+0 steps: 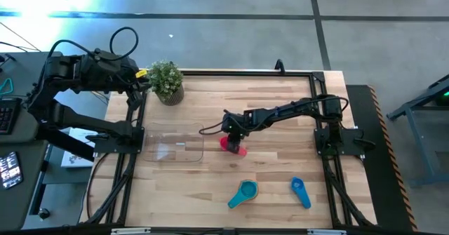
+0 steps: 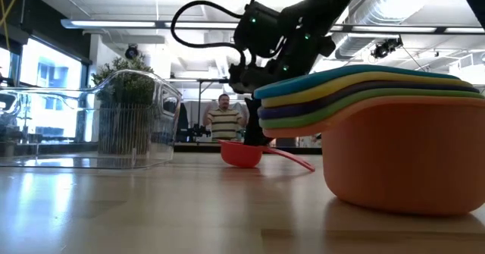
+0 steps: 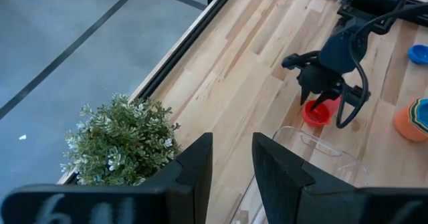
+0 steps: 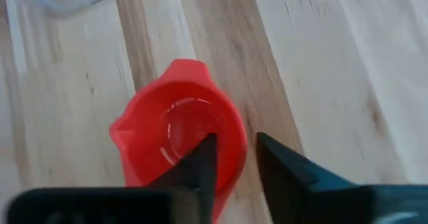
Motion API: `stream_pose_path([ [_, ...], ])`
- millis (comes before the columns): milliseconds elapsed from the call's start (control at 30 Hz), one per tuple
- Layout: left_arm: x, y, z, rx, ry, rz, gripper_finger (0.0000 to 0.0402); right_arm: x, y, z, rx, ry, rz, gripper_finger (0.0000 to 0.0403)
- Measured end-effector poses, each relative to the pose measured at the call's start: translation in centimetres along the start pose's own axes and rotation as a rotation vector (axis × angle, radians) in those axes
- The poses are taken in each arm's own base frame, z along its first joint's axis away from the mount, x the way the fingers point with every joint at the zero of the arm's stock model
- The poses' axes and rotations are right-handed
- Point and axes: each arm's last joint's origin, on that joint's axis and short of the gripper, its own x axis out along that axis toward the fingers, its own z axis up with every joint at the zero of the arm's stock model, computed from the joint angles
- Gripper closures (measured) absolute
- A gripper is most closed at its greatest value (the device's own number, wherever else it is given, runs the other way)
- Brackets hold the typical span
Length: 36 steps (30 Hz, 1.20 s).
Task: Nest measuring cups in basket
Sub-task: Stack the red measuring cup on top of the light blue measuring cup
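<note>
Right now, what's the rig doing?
The right gripper is down at the red-pink cup in the middle of the table, its fingers straddling the rim, one inside the bowl and one outside. The cup sits on the wood just right of the clear basket, which looks empty. A nested stack of cups and a separate blue cup wait near the front edge. The left gripper idles open, back by the potted plant.

Open lab hall, exposed ducts (image 2: 424,11), concrete floor (image 1: 231,24)
</note>
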Motion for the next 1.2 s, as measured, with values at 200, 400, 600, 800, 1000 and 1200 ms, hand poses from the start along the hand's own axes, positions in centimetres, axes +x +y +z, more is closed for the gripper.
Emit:
stream_pose_path([
  [200, 0.0, 0.0, 0.0, -0.001, 0.001, 0.0, 0.0307, 0.0, 0.2, -0.1, 0.117, 0.014, 0.039, 0.0394],
  [400, 0.0, 0.0, -0.2, 0.004, 0.018, 0.004, 0.0307, -0.1, 0.4, -0.2, 0.316, 0.046, 0.066, 0.0395],
  [600, 0.0, 0.1, -0.5, -0.009, 0.053, 0.012, 0.0307, -1.5, 1.3, 0.1, 0.553, 0.023, 0.088, 0.0397],
  [800, 0.0, 0.1, -0.7, 0.044, 0.067, 0.014, 0.0307, -4.5, 4.3, 0.3, 0.814, -0.059, 0.108, 0.0398],
  [1000, 0.0, 0.1, -0.7, 0.102, 0.068, 0.011, 0.0307, -6.5, 7.6, -0.6, 1.02, -0.157, 0.093, 0.04],
  [1200, 0.0, 0.1, -0.7, 0.178, 0.068, 0.008, 0.0307, -7.0, 10.9, -2.4, 1.143, -0.196, 0.085, 0.0401],
])
